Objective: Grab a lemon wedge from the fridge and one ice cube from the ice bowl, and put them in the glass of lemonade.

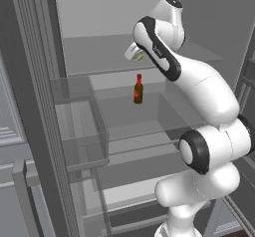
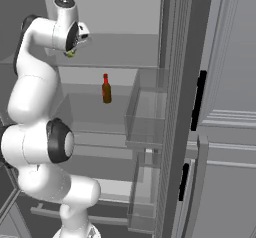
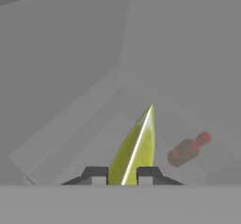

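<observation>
pincer [image 3: 122, 175] seemingly clamps curved glossy lemon wedge [image 3: 135, 148]

Flat, even, shadowless rendered light; soft low-resolution blur, hazy hand view.

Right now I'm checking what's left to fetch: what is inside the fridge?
Inside the open fridge, a small brown bottle with a red cap stands on a glass shelf. Above it the gripper holds the lemon wedge. The arm covers the shelves' right part.
</observation>
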Robot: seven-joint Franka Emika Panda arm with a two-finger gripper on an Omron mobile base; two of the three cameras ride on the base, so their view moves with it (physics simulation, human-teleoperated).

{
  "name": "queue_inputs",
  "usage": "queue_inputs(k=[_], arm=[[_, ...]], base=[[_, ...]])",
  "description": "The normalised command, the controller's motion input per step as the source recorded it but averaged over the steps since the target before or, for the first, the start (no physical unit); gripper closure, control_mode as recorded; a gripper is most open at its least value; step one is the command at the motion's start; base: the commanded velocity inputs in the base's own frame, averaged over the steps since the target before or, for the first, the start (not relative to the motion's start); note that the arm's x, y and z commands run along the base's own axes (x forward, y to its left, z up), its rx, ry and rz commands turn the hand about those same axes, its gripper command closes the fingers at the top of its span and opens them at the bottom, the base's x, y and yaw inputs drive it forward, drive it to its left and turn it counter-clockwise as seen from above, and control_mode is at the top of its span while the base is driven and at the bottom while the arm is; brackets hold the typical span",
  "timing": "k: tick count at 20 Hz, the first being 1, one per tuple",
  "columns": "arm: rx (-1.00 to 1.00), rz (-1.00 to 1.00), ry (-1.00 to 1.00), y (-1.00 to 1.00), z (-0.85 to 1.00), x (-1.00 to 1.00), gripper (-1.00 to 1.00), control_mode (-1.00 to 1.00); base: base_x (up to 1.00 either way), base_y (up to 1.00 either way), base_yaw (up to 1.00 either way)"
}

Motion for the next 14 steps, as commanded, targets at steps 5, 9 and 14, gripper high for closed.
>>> queue_inputs(k=[5, 9, 14], arm=[[0.14, -0.05, -0.06, -0.57, -0.05, -1.00, 1.00, -1.00], [0.05, -0.08, 0.00, -0.40, -0.01, -1.00, 1.00, -1.00], [0.00, -0.11, 0.18, -0.30, -0.02, -1.00, 1.00, -1.00]], base=[[0.00, 0.00, 0.00], [0.00, 0.00, 0.00], [0.00, 0.00, 0.00]])
